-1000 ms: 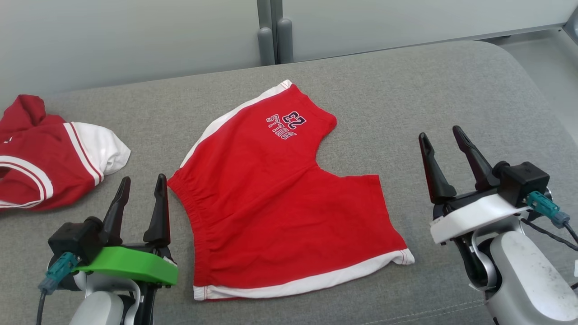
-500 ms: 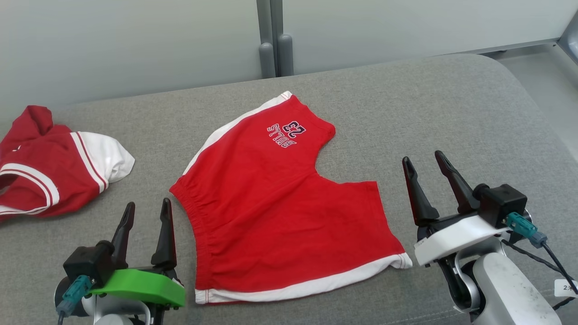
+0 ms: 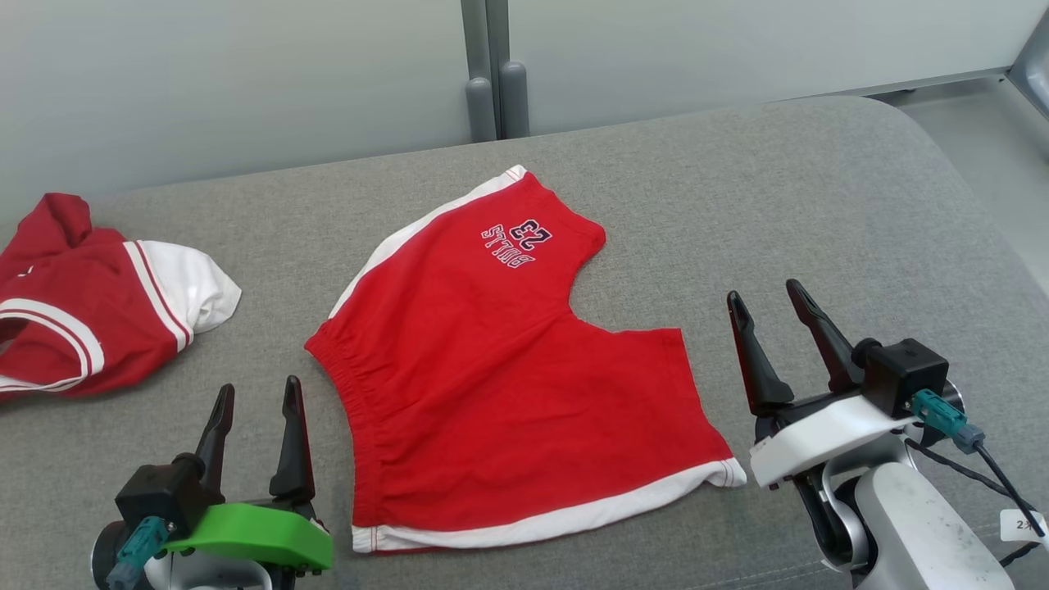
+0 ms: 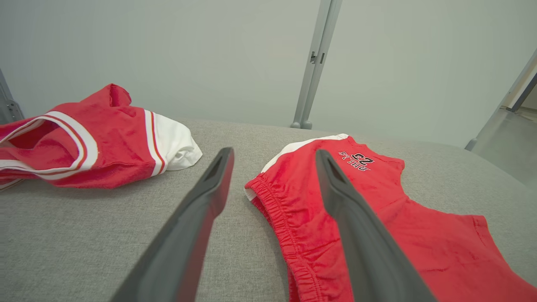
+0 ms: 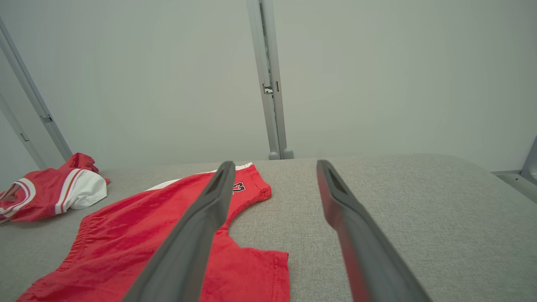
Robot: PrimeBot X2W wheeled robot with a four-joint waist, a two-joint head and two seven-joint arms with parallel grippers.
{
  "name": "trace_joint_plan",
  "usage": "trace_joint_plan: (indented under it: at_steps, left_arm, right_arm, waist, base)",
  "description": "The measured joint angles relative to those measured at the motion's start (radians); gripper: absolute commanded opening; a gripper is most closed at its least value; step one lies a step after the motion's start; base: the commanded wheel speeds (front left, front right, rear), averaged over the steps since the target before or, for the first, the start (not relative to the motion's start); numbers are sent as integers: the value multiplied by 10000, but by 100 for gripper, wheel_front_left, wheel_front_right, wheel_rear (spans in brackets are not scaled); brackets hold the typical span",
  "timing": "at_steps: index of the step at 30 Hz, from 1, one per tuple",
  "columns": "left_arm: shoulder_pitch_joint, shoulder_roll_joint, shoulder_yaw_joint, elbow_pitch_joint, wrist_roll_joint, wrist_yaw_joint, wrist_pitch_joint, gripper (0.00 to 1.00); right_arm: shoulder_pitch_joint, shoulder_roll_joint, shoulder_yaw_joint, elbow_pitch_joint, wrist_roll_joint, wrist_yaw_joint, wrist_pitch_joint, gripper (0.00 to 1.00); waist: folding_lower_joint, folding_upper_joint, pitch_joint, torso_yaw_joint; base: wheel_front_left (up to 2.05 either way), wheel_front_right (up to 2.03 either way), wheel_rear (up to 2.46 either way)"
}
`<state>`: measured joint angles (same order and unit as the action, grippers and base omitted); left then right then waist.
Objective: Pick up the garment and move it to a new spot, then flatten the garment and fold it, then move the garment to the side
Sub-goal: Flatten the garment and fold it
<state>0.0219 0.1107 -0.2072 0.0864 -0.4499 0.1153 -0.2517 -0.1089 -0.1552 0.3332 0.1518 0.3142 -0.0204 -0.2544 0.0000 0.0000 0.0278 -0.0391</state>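
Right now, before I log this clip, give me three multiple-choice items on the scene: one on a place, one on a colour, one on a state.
1. Where does the crumpled garment lie relative to the red shorts?
A. To the robot's left of them, apart
B. On top of them
C. To the robot's right of them

2. What colour is the leg trim of the shorts?
A. Black
B. White
C. Yellow

3. How do the left claw and the right claw stand?
A. Both shut on the shorts
B. One open, one shut
C. Both open, holding nothing

Key: 1 A, the grey cushion shows between the two; 2 B, white bands run down the outer sides; 3 C, each claw's fingers stand apart beside the shorts.
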Motion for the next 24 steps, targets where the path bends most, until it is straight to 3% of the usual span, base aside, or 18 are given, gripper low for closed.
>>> trace_joint_plan:
  at_steps: [20,24]
  left_arm:
    - [518,-188,-48,280,355,-19,0,100]
    - [1035,40,-750,790,500,-523,77,100]
  right_arm:
    - [287,90,-81,251,-121,111,0,100]
    - [622,-6,-113,468,-180,113,0,100]
  waist:
    - [0,0,-152,122]
    - [0,0,-164,147]
  base:
    - [0,0,0]
    - [0,0,0]
